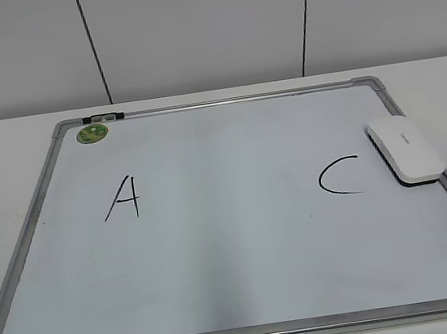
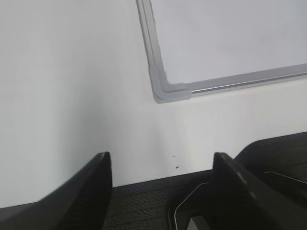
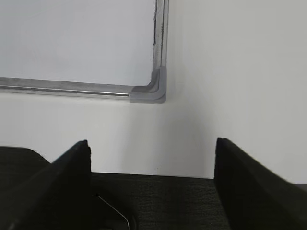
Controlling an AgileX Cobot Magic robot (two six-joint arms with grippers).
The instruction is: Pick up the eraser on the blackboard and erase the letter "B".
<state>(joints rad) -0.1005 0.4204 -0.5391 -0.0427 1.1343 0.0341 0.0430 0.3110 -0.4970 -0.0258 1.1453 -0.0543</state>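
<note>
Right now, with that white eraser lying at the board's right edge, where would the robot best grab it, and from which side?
Probably from above, across its narrow width near the middle. The eraser lies flat, a long rounded block on the whiteboard, partly over the right frame, angled slightly. Its two long sides are straight and close together, so open fingers could span them. The right end effector, already open, is on that side.

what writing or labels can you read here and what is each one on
"A": black marker, left part of the blackboard.
"C": black marker, right part of the blackboard.
Small grey lettering on the eraser: too small to read.
Green round magnet: its print is too blurred to read.
No "B" shows.
</note>
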